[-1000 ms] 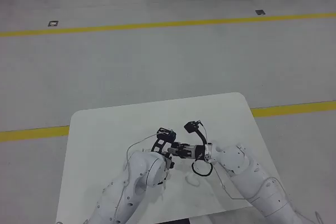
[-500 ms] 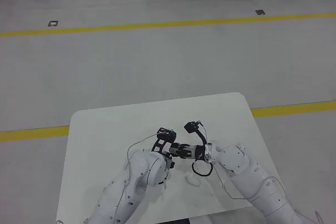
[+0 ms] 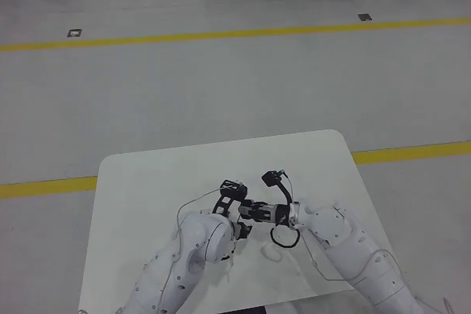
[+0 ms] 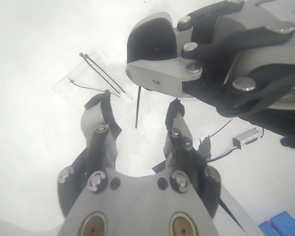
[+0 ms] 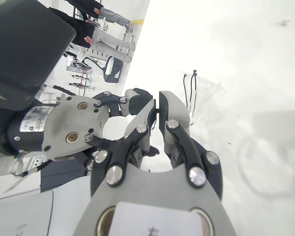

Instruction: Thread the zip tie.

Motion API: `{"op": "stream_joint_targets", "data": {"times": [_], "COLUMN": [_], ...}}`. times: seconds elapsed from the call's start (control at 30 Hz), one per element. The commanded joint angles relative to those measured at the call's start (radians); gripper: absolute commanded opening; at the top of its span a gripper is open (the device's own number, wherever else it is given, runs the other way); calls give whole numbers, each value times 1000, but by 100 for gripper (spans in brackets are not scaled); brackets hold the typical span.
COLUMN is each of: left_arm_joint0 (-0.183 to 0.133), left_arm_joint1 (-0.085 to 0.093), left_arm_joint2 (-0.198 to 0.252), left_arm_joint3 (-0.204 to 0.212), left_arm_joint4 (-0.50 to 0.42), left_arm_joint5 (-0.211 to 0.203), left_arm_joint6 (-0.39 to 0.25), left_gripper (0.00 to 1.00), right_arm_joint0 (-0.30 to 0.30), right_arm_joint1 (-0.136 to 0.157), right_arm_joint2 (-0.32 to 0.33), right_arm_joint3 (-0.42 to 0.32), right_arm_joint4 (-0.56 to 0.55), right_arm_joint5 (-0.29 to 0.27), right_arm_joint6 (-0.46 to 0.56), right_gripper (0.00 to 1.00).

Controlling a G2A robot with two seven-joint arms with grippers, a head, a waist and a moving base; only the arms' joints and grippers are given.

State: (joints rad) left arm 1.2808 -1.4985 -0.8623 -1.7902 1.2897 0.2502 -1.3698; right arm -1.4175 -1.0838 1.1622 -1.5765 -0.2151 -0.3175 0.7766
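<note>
Both tools meet above the middle of the tabletop (image 3: pixel 141 196), tip to tip. My right tool (image 5: pixel 157 103) is clamped shut on the zip tie (image 4: pixel 138 109); a sliver of black shows between its pads. My left tool (image 4: pixel 138 102) stands open, gripping nothing, fingers spread either side of the strap.

The relation that matters: the zip tie hangs out of the right tool's tips as a straight, thin strap. Its free end points into the gap between my left fingers, toward that tool's palm. Long axis runs roughly along the left fingers, not across them. It sits about midway in the gap, touching neither finger as far as I can see. The held end is buried in the right pads, so I cannot tell whether head or tail is pinched. The free end looks plain and pointed, more like the tail.

Left tool is nearer the free end, so by my judgement it is the one to close next. A pinch there needs the strap centred. Thin and springy, it could flick aside or slide along the pads.

Beyond the tools, on the tabletop: a clear sheet (image 4: pixel 66 84) carrying spare zip ties (image 4: pixel 102 74), two straight and side by side, one bent. Well apart from the strap in hand.

Threading not yet done; no loop visible.
</note>
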Motion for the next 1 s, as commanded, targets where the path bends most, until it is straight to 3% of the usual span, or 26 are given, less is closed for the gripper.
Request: {"op": "stream_joint_targets", "data": {"times": [0.0, 0.07, 0.2, 0.33, 0.43, 0.5, 0.83, 0.87, 0.97], "left_arm_joint0": [3, 6, 22, 41, 51, 50, 52, 60, 80], "left_arm_joint1": [1, 4, 10, 21, 27, 32, 33, 32, 34], "left_arm_joint2": [-15, -36, -127, -226, -276, -307, -312, -313, -338], "left_arm_joint3": [-6, -10, -18, -2, 28, 59, 68, 81, 102], "left_arm_joint4": [-37, -73, -286, -536, -704, -833, -843, -886, -1034], "left_arm_joint5": [4, 2, -32, -116, -175, -246, -247, -242, -289], "left_arm_joint6": [-1, -1, -2, 6, 15, 27, 39, 63, 142], "left_gripper": [100, 100, 100, 100, 100, 100, 100, 100, 100], "right_arm_joint0": [-4, -10, -35, -69, -81, -86, -84, -85, -96], "right_arm_joint1": [1, 3, 10, 22, 27, 28, 27, 25, 18], "right_arm_joint2": [7, 16, 43, 81, 98, 106, 107, 103, 93], "right_arm_joint3": [1, 2, -34, -76, -93, -94, -91, -96, -96], "right_arm_joint4": [7, 12, 46, 102, 159, 212, 232, 247, 309], "right_arm_joint5": [-6, -20, -23, -23, -23, -23, -23, -23, -23], "right_arm_joint6": [-10, -25, -56, -76, -77, -75, -70, -87, -133], "right_gripper": [0, 0, 0, 0, 0, 0, 0, 0, 0]}}
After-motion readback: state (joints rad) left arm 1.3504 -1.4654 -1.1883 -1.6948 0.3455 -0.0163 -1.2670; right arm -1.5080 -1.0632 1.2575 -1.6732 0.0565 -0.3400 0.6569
